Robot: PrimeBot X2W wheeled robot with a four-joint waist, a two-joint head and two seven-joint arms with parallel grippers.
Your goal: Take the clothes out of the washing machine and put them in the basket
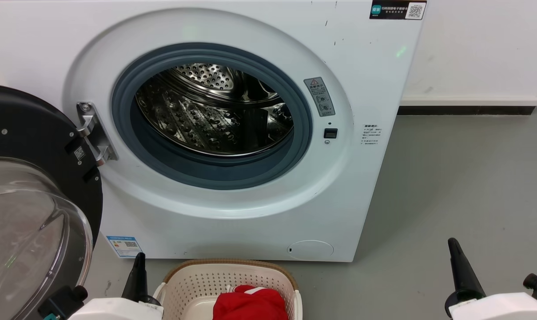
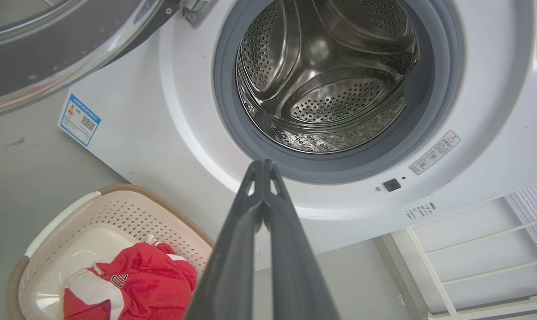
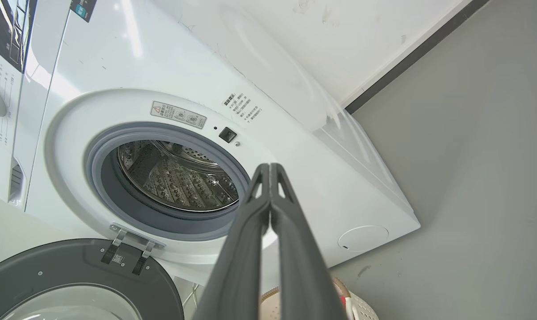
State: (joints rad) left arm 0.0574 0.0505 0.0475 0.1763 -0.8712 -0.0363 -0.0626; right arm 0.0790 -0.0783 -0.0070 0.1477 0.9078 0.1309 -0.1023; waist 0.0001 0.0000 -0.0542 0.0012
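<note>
The white washing machine (image 1: 232, 222) stands with its door (image 1: 33, 213) swung open to the left, and its steel drum (image 1: 215, 111) holds nothing I can see. On the floor before it sits the cream basket (image 1: 206, 278) with red clothes (image 1: 250, 304) bunched inside. In the left wrist view the clothes (image 2: 144, 284) show white trim and black lettering in the basket (image 2: 55, 249). My left gripper (image 1: 138, 258) is shut and empty just left of the basket. My right gripper (image 1: 452, 244) is shut and empty over the floor at the right. Both wrist views show shut fingers, the left gripper (image 2: 264, 165) and the right gripper (image 3: 268, 168).
Grey floor (image 1: 463, 186) spreads to the right of the machine, up to a white wall with a dark skirting (image 1: 468, 110). The open door juts out at the lower left. A white slatted rack (image 2: 481, 249) appears in the left wrist view.
</note>
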